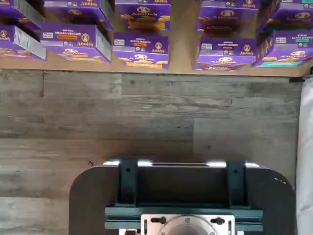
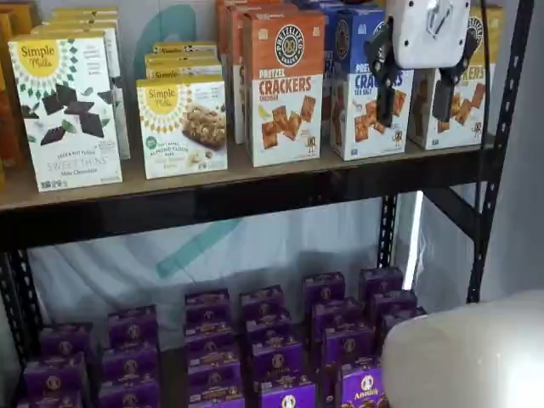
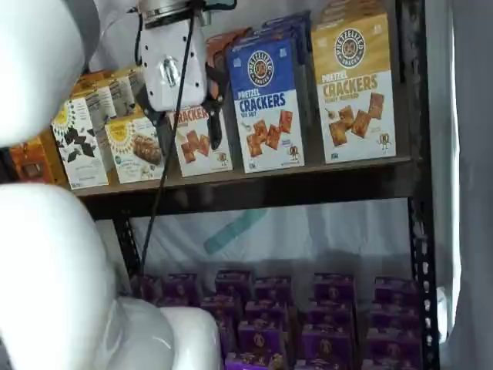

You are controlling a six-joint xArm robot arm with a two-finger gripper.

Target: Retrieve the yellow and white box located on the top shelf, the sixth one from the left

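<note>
The yellow and white box stands upright at the right end of the top shelf, next to a blue-topped Pretzel Crackers carton. In a shelf view my gripper hangs in front of the box and covers much of it. The top shelf's black rail runs below it. A plain gap shows between the two black fingers, and they are empty. In a shelf view the gripper appears before the orange-topped carton, out in front of the shelf. The wrist view shows neither the box nor the fingers.
An orange-topped Pretzel Crackers carton and white Simple Mills boxes fill the shelf to the left. Purple Annie's boxes sit in rows on the lower level and show in the wrist view. A black upright stands right of the box.
</note>
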